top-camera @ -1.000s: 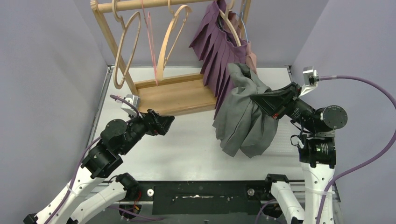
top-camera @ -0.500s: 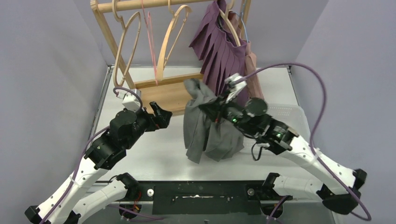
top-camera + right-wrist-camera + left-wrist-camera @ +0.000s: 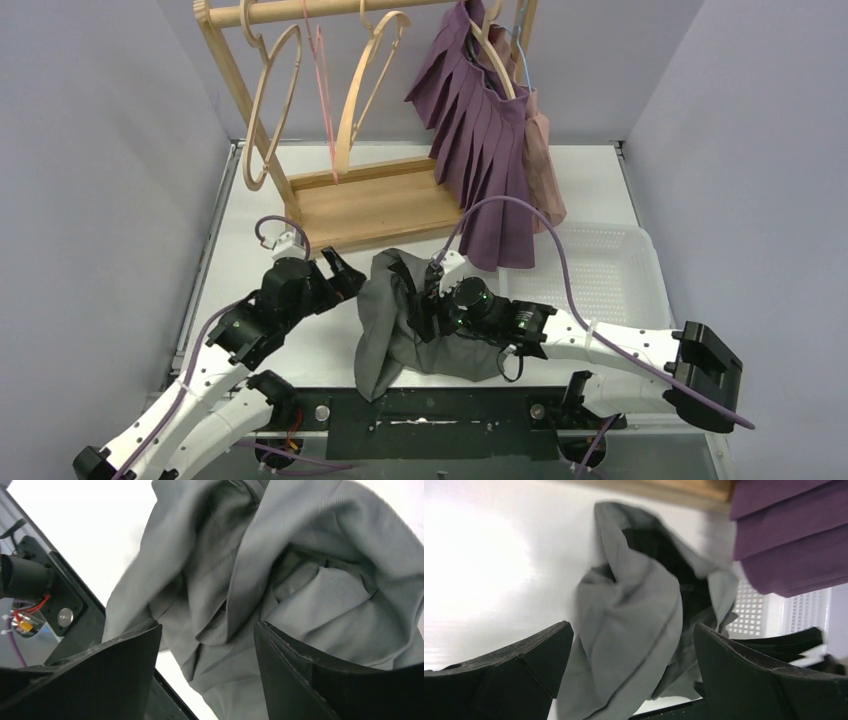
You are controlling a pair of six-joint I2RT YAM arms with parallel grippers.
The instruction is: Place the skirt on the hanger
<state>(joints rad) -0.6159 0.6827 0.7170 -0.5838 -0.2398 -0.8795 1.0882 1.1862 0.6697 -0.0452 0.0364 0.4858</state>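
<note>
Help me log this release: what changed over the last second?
The right gripper swept the crumpled grey skirt leftward and toward the near edge, lowered it onto the white table and opened its jaws. The left gripper moved lower, open. The wooden rack and hanging purple pleated skirt stayed put.

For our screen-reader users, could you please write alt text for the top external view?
A grey skirt lies heaped on the table near its front edge, between the open left gripper and the right gripper against it. Behind, a wooden rack holds empty hangers and a purple skirt.
</note>
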